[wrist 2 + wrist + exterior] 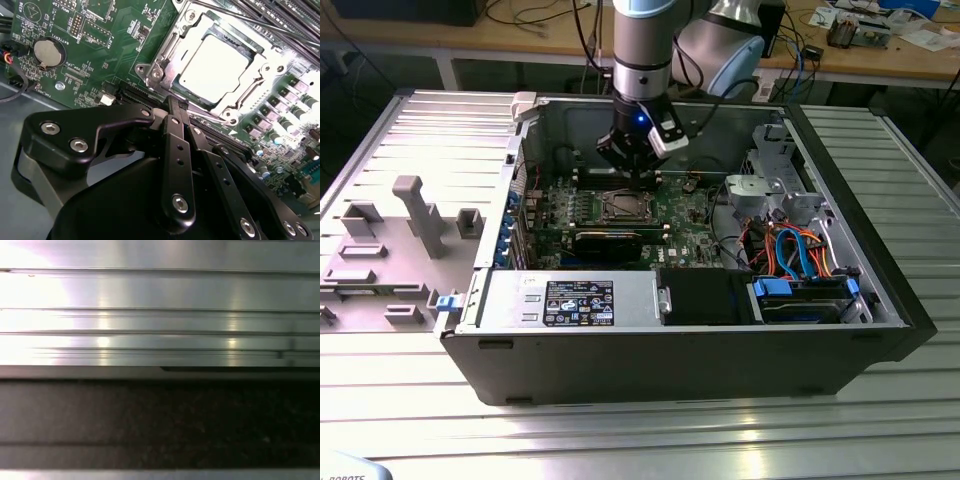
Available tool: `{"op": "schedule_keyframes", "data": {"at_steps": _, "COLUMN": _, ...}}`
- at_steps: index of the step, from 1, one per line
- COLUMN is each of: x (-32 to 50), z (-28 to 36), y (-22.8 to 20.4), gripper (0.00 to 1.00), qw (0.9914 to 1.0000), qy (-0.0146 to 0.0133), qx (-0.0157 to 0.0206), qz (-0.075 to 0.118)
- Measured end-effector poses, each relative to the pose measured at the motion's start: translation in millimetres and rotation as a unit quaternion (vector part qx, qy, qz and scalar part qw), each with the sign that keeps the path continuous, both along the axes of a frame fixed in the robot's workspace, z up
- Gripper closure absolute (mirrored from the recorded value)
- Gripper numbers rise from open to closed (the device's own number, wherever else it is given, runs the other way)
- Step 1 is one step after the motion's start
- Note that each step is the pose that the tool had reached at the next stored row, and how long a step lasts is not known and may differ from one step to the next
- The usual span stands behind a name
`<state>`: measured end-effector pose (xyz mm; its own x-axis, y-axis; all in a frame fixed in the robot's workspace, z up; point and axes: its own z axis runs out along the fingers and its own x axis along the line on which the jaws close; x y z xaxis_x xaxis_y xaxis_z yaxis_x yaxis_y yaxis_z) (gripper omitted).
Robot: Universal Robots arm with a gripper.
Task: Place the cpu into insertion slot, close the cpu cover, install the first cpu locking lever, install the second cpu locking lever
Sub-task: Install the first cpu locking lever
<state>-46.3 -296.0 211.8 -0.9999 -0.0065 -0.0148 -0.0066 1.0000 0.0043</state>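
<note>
The cpu (212, 65), a flat silver-grey square, lies in the insertion slot (625, 207) on the green motherboard (692, 205). The cpu cover (167, 52), a silvery frame, lies down around the chip, which shows through its window. A thin metal lever rod (235, 20) runs along one side of the socket. My gripper (176, 104) hangs just above the board beside the socket's edge. Its black fingers (172, 130) are pressed together with nothing between them. In the exterior view the gripper (638, 176) sits right over the socket's back edge.
The open computer case (680, 350) holds a black card (610, 243), a power supply (570, 298) and a drive cage with blue and orange cables (800, 258). A coin battery (48, 51) sits on the board. A grey fixture tray (400, 240) lies at the exterior view's left.
</note>
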Motion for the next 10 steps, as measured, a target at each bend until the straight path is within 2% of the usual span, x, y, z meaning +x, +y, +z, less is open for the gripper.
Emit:
{"op": "schedule_keyframes", "data": {"at_steps": 4, "x": 1.0, "z": -3.7, "y": 0.0, "gripper": 0.89, "qw": 1.00000, "qy": 0.0009, "qx": 0.0000, "qz": 0.000}}
{"op": "schedule_keyframes", "data": {"at_steps": 10, "x": 1.4, "z": -3.6, "y": 0.0, "gripper": 0.89, "qw": 1.00000, "qy": 0.0009, "qx": 0.0001, "qz": 0.000}}
